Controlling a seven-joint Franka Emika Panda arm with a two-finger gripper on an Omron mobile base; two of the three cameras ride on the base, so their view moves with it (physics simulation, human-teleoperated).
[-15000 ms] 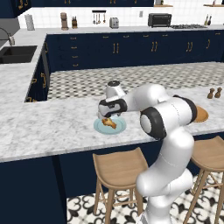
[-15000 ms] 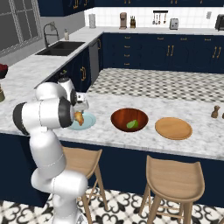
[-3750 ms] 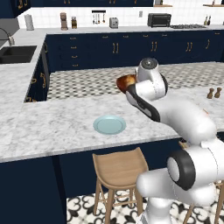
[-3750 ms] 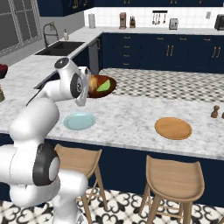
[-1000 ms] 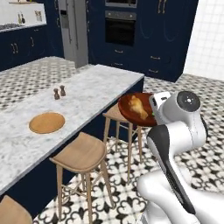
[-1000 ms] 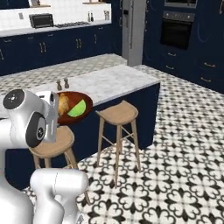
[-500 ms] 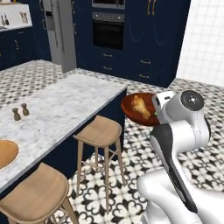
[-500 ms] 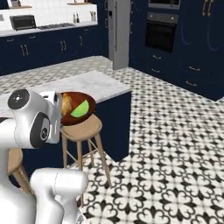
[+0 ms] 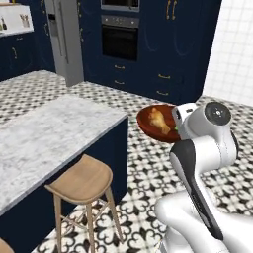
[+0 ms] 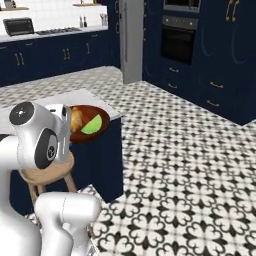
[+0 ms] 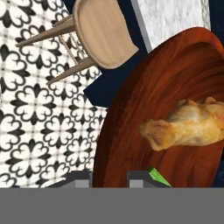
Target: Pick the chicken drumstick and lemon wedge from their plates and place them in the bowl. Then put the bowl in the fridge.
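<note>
My gripper is shut on the rim of the dark reddish-brown bowl and holds it in the air beside the island's end. The golden-brown chicken drumstick lies inside the bowl, and a corner of the green lemon wedge shows by one fingertip. In the right base view the bowl hangs in front of my white hand, with the lemon wedge and the drumstick in it. From the left base view the bowl carries the drumstick. The grey fridge stands far ahead with its door shut.
A dark wall oven is built into navy cabinets right of the fridge. The marble island counter lies to the left with a wooden stool at its side. Patterned tile floor stretches open toward the fridge.
The whole picture has swung as the base drives and turns; the island slides off left and the fridge and oven come nearer. The bowl stays held in the gripper with both foods inside.
</note>
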